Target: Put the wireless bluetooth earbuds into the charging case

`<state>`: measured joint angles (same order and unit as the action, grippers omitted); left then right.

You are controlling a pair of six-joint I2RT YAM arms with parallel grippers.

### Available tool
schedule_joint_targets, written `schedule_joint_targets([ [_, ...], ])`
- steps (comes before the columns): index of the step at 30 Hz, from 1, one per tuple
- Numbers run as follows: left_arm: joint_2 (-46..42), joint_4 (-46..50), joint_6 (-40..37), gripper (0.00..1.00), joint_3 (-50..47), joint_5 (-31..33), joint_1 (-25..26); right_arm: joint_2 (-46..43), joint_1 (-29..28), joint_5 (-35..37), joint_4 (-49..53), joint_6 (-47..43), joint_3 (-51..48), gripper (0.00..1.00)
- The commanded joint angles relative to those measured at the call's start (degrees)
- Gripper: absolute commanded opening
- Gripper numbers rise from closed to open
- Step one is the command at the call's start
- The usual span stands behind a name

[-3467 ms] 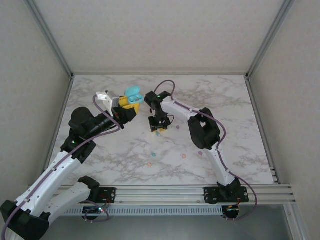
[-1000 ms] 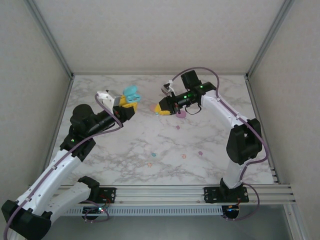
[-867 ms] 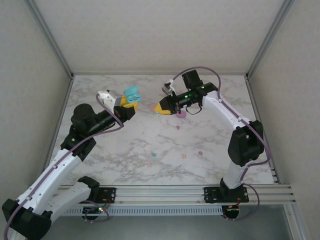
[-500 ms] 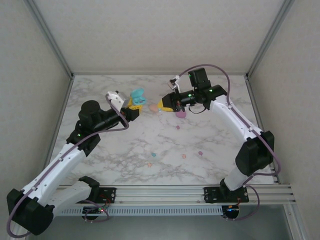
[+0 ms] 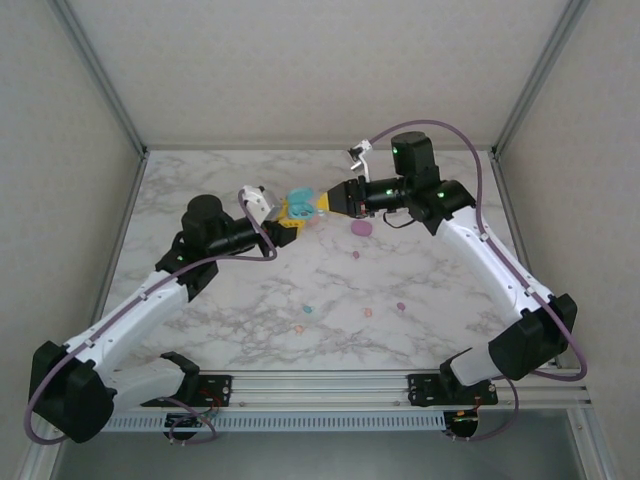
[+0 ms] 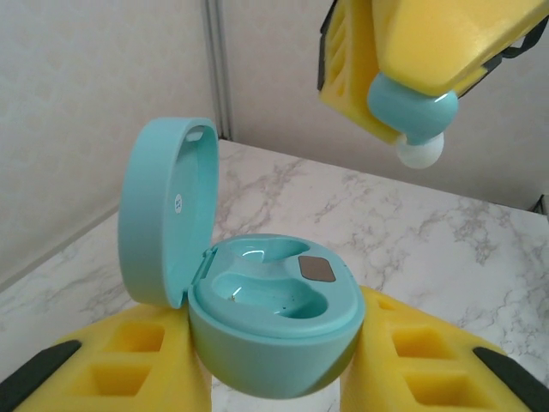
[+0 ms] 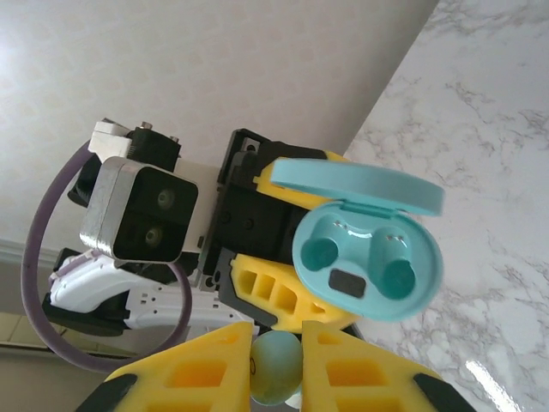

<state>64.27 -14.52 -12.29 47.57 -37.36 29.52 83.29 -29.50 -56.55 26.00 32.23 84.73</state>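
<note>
teal case (image 6: pixel 274 339) clamped in left jaws swung inward — right jaws pinching teal bud (image 6: pixel 410 110) now near

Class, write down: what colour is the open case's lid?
Teal lid; best in left wrist view.

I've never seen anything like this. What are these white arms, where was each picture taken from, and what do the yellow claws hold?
Two robot arms stand at the near edge of a marble table. One picture looks down from above; the other two come from a camera on each wrist. The left gripper clamps an open teal charging case, its wells empty. The right gripper pinches a teal earbud close to it, not yet inserted. Several loose earbuds and a purple case lie on the table.
</note>
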Motion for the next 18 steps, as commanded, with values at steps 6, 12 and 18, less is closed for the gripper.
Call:
schedule_joint_targets([
  [6, 0.42, -6.85, 3.34, 0.15, 2.53, -5.72, 0.60, 0.69, -0.30, 0.48, -2.63, -0.69, 0.38, 0.18],
  [12, 0.88, -6.80, 4.12, 0.15, 3.71, -6.91, 0.68, 1.27, -0.36, 0.83, -2.44, -0.93, 1.36, 0.18],
  [18, 1.05, -5.58, 4.03, 0.15, 4.43, -7.94, 0.91, 1.69, -0.30, 2.12, -3.11, -0.70, 1.94, 0.18],
])
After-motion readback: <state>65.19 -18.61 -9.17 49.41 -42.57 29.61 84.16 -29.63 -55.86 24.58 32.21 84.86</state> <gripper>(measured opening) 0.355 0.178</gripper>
